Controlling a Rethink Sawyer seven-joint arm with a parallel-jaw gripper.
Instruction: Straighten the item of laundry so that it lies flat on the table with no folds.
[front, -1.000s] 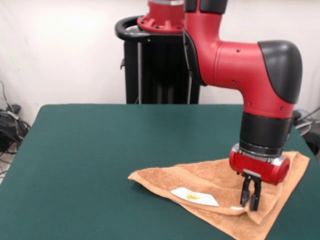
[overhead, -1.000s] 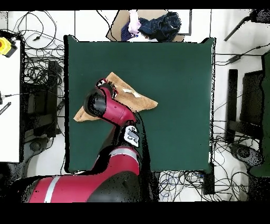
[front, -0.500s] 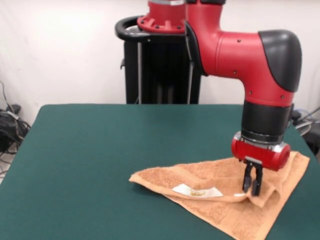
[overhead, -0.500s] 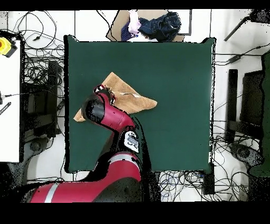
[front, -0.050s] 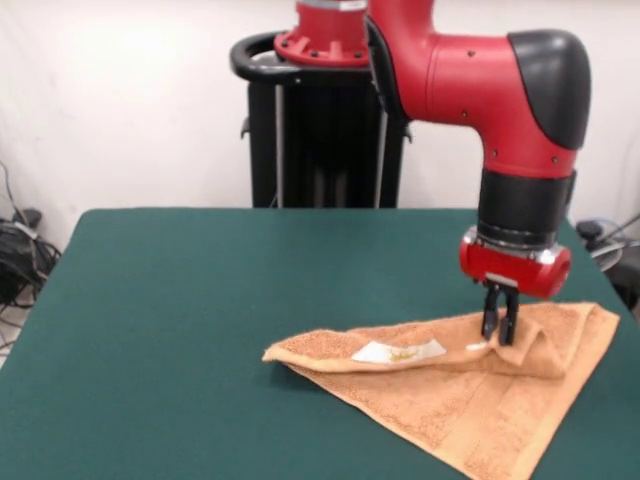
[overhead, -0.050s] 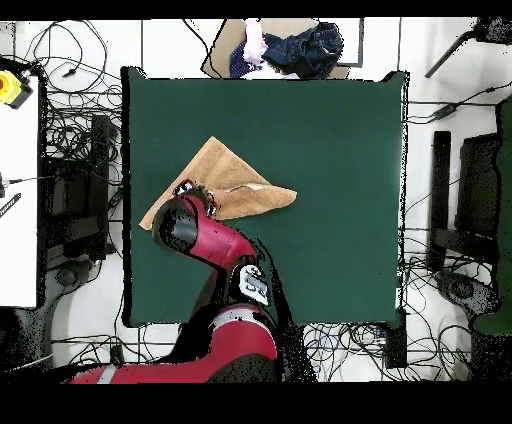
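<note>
The light orange towel (front, -0.050s: 462, 405) lies on the right part of the dark green table (front, -0.050s: 200, 300), its upper layer doubled over into a long fold. A small white label (front, -0.050s: 398, 351) shows on that fold. My gripper (front, -0.050s: 498, 327) points straight down at the fold's right end, shut on the towel's folded edge, which it holds slightly raised. In the overhead view the towel (overhead, -0.050s: 228, 168) sits near the table's (overhead, -0.050s: 330, 180) left side, with the arm's wrist covering its lower left part and hiding the gripper.
The towel's right corner (front, -0.050s: 608, 318) reaches close to the table's right edge. A pile of dark clothing (overhead, -0.050s: 292, 45) lies beyond the table's top edge. Cables lie on the floor around the table, and a white bench (overhead, -0.050s: 18, 190) stands to the left.
My gripper has moved back toward the pedestal and a little upward with the towel's edge. The fold has rolled back with it, baring more of the lower layer.
</note>
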